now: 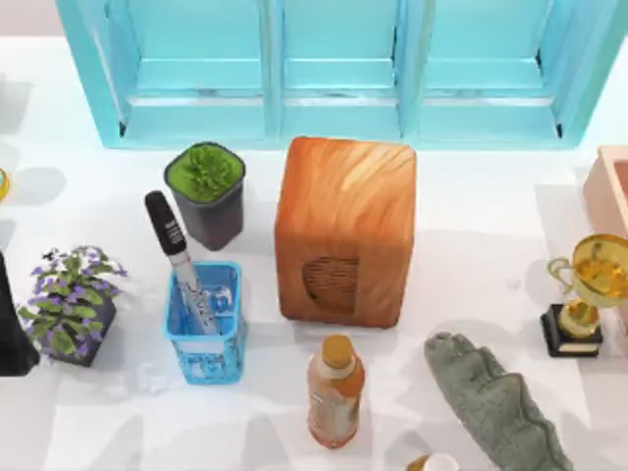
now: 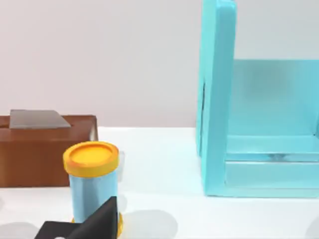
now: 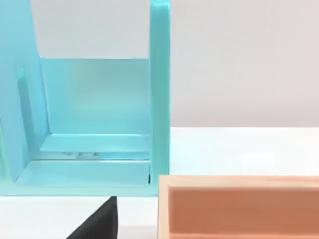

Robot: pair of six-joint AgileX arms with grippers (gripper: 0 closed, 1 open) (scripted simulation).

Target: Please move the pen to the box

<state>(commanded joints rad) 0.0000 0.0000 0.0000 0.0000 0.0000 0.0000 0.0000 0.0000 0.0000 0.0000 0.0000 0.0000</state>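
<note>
Pen (image 1: 182, 265) tilted in blue crate (image 1: 206, 334), barrel print unreadable, tool state untellable.

Pen (image 1: 180, 263) standing tilted in blue crate (image 1: 205, 322) (black cap up), box (image 1: 610, 186) at right edge
</note>
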